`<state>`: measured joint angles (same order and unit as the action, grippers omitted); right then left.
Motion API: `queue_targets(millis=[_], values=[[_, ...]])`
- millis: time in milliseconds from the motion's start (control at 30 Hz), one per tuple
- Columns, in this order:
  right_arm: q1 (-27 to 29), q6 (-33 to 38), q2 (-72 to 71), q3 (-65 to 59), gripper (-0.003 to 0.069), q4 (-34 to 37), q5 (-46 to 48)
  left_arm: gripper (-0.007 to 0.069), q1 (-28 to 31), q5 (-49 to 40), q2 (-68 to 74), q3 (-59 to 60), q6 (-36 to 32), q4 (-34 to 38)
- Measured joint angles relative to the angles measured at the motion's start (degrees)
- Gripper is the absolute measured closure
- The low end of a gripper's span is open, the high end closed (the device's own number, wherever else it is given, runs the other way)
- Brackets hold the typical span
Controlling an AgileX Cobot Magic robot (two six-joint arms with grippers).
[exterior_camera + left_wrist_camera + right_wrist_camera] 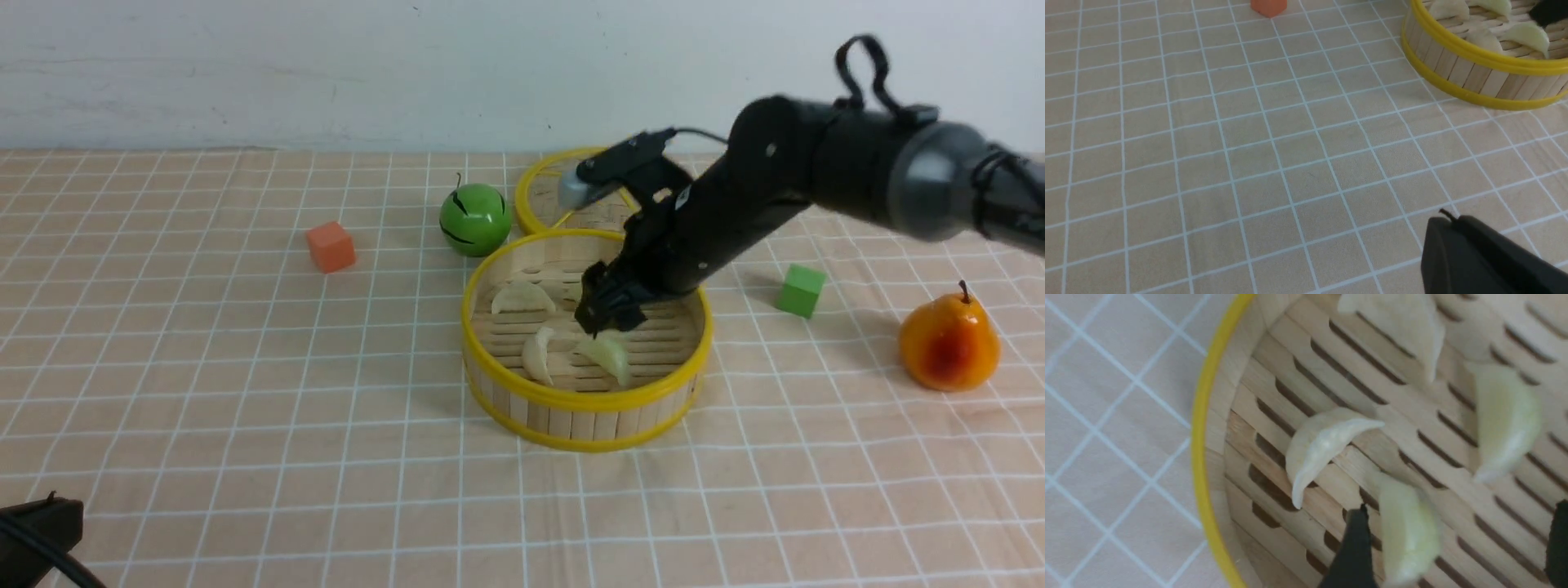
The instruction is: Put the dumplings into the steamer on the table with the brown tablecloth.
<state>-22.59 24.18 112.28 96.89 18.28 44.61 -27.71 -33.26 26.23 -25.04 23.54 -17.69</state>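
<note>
While the right claw point(600, 317) hangs jaws wide above the steamer point(584, 402), all four dumplings point(1323, 453) lie on its slats | left claw point(1478, 253) near counter point(1208, 163), shut

Black right gripper point(602, 320), black arm point(775, 188) — grey joint point(931, 184).

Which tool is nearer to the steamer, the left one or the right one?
Right. The right tool is above the steamer, over the dumplings. The left tool is far from it, at the near left of the table.
</note>
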Motion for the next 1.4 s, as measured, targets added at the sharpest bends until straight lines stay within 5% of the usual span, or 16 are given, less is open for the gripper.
queue_targets(millis=[167, 300, 467, 567, 800, 967, 1400], values=[[1.7, -9.5, -15.4, 3.9, 0.0174, -10.0, 12.4, 0.062, 0.0, 0.0, 0.0, 0.0, 0.0, -0.1], [4.2, -16.2, -28.7, 3.2, 0.0356, -18.3, 18.9, 0.0621, 0.0, 0.0, 0.0, 0.0, 0.0, -0.1], [6.1, -19.4, -47.9, -9.9, 0.0589, -21.8, 10.2, 0.0617, 0.0, 0.0, 0.0, 0.0, 0.0, -0.1], [6.2, -19.7, -58.8, -22.8, 0.0671, -21.8, -0.9, 0.0613, 0.0, 0.0, 0.0, 0.0, 0.0, -0.1], [6.3, -25.6, -85.2, -66.3, 0.0679, -21.8, -36.1, 0.0606, 0.0, -0.1, 0.0, 0.0, 0.0, -0.2], [6.3, -31.2, -98.3, -89.3, 0.0677, -21.8, -50.0, 0.0603, 0.0, -0.1, 0.0, 0.0, 0.0, -0.2], [6.3, -34.5, -108.2, -98.3, 0.0669, -21.1, -62.7, 0.0587, 0.0, -0.1, 0.0, 0.0, 0.0, -0.2]])
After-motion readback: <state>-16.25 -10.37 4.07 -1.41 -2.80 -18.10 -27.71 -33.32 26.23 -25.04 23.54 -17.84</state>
